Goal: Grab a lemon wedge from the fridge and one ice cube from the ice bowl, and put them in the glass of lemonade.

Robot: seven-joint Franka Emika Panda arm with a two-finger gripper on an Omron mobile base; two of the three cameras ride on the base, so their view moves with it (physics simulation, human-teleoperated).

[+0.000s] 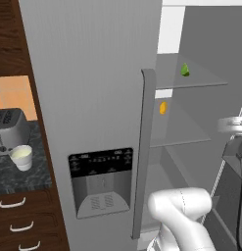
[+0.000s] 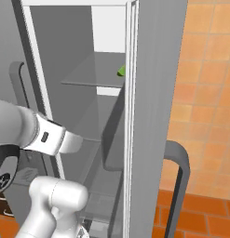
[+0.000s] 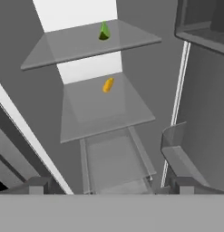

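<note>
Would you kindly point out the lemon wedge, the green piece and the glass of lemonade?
lemon wedge (image 3: 108, 85): hand view, middle.
green piece (image 3: 104, 31): hand view, its body.
glass of lemonade (image 1: 22, 158): left base view, its side wall.

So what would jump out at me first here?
Probably the fridge, one door swung open on bare glass shelves. A tiny green piece sits on the upper shelf, the yellow-orange lemon wedge on the one below. Left of the fridge, a pale glass of lemonade stands by a toaster.
</note>
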